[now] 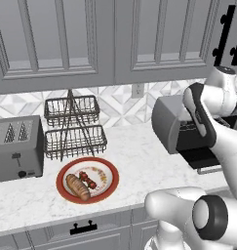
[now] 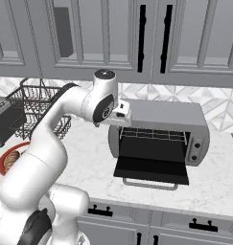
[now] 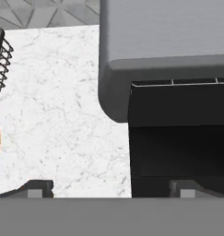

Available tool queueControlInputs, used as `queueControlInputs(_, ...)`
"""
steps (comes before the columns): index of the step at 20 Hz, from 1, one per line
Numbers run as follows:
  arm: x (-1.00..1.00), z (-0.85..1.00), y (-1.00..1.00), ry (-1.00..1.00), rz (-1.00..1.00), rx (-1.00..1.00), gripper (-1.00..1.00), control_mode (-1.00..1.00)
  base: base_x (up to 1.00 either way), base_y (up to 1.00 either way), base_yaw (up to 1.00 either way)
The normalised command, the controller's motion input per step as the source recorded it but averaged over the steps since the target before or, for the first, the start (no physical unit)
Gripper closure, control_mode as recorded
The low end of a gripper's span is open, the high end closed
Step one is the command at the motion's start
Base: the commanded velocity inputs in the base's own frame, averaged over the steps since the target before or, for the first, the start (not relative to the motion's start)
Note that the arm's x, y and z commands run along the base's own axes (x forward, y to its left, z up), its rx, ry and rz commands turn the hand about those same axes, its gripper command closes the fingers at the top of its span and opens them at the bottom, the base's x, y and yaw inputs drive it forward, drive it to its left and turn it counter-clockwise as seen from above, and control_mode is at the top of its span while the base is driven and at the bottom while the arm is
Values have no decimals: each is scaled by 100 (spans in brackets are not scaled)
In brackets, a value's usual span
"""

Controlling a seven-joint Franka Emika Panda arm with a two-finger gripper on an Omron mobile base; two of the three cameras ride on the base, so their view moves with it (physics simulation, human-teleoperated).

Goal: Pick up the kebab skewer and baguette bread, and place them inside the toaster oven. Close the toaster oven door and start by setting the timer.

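The baguette and the kebab lie side by side on a red plate near the tabletop's front edge, left of the oven. The oven's door hangs open and flat. The hand hovers spread and empty above the oven's left corner.

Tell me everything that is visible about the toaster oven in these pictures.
The toaster oven is a wide grey box that looks like metal, with rounded edges, standing on the white marble counter near the tiled wall. Its door, a dark panel hinged at the bottom with a silver bar handle, is folded down open, about level. Inside, the cavity is dark and a wire rack spans it. Two round knobs sit on a panel at the front's right side. No food is visible inside it.
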Motion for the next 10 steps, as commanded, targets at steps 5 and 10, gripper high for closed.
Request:
queueControlInputs(5,-19,-22,-100,-15,0,0,-100,-100,0,0,0)
queueControlInputs(10,-1,-46,-78,-24,0,0,-100,-100,0,0,0)
